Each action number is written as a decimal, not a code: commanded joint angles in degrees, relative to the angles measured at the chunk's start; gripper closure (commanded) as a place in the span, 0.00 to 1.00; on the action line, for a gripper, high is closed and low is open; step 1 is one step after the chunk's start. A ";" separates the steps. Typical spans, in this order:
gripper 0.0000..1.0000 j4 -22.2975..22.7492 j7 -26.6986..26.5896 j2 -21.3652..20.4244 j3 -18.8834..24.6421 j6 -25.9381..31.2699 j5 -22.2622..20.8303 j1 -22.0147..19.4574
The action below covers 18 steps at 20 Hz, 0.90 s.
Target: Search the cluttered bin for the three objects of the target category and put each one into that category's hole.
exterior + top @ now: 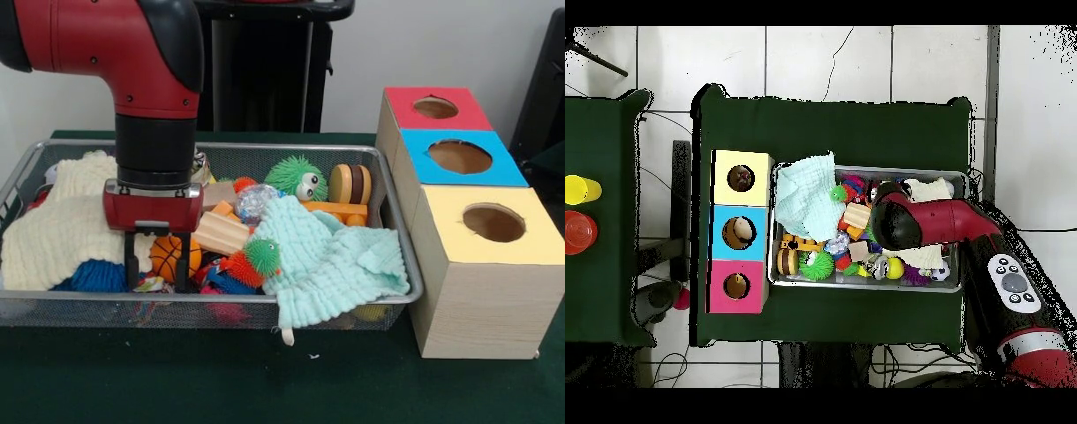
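Front view: red arm comes down over the left-middle of the bin (402, 296). The gripper (157, 262) hangs low in the clutter, its two black fingers (131, 259) spread apart with a small orange basketball (168, 256) between them; contact not clear, so released, nothing clenched. Around it: cream knitted cloth (62, 225) at left, blue yarn ball (97, 276) below that, wooden block (221, 234) just right of the gripper, mint knitted cloth (331, 261) draped over the near rim, green spiky ball with eyes (297, 178) at the back. No knotted fabric ball can be made out here. The hole (493, 223) sits in the yellow-topped box, nearest of three boxes right of the bin.

Overhead view: arm covers the bin's (865, 284) middle; gripper hidden beneath it. Mint cloth (808, 195) lies beside the yellow box's hole (741, 178)
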 commanded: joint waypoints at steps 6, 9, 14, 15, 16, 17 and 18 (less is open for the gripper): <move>0.00 -2.43 -10.13 1.60 2.32 2.83 -6.95 0.02; 0.00 -2.90 -9.19 2.56 2.21 1.74 -7.64 -0.22; 0.00 -4.50 -8.69 4.38 2.60 0.58 -9.07 -0.73; 0.00 -4.82 -8.83 4.67 2.68 0.49 -9.48 -0.74; 0.00 -5.20 -8.48 5.25 2.48 0.01 -10.00 -0.72; 0.00 -5.45 -8.32 5.51 2.39 -0.31 -10.46 -0.63; 0.00 -5.66 -8.25 5.81 2.39 -0.53 -10.83 -0.67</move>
